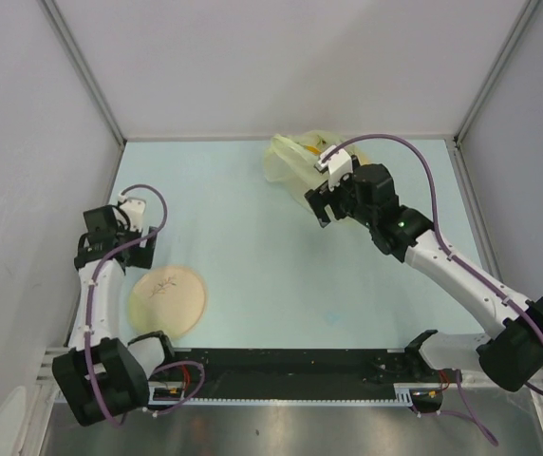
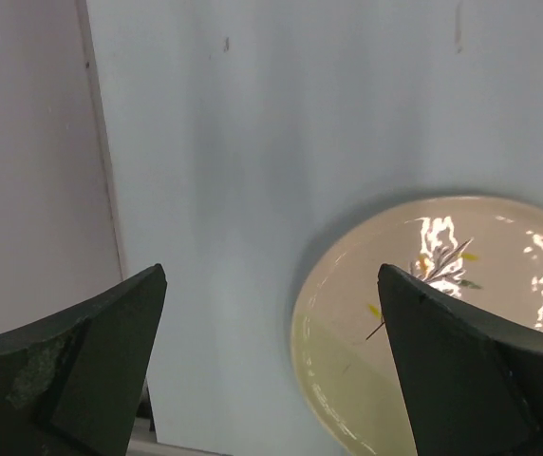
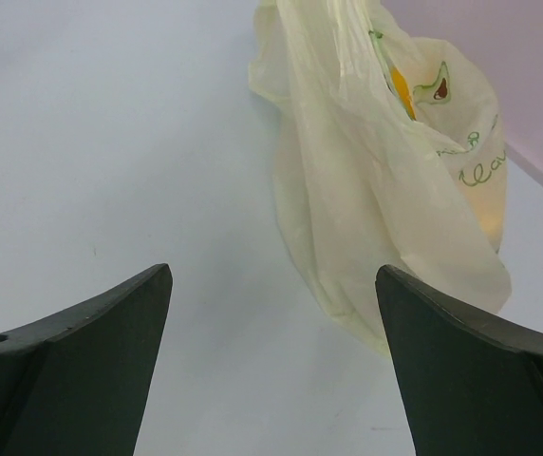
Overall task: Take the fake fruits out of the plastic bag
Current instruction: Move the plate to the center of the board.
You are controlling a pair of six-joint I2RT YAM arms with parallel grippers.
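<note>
The plastic bag (image 1: 293, 161) lies crumpled at the far middle of the table, pale yellow with avocado prints. In the right wrist view the bag (image 3: 376, 190) lies just ahead and to the right. A yellow-orange piece of the fake fruits (image 3: 401, 90) shows through the film; the other fruits are hidden inside. My right gripper (image 3: 273, 275) hovers open just short of the bag's near end, nothing between its fingers; from above the right gripper (image 1: 328, 204) sits at the bag's near right side. My left gripper (image 2: 271, 275) is open and empty at the left, far from the bag.
A round beige plate (image 1: 167, 296) with a small twig print lies near the left arm; the plate's rim (image 2: 314, 313) lies below the left gripper (image 1: 115, 255). Grey walls enclose the table on three sides. The arm bases stand along the near edge.
</note>
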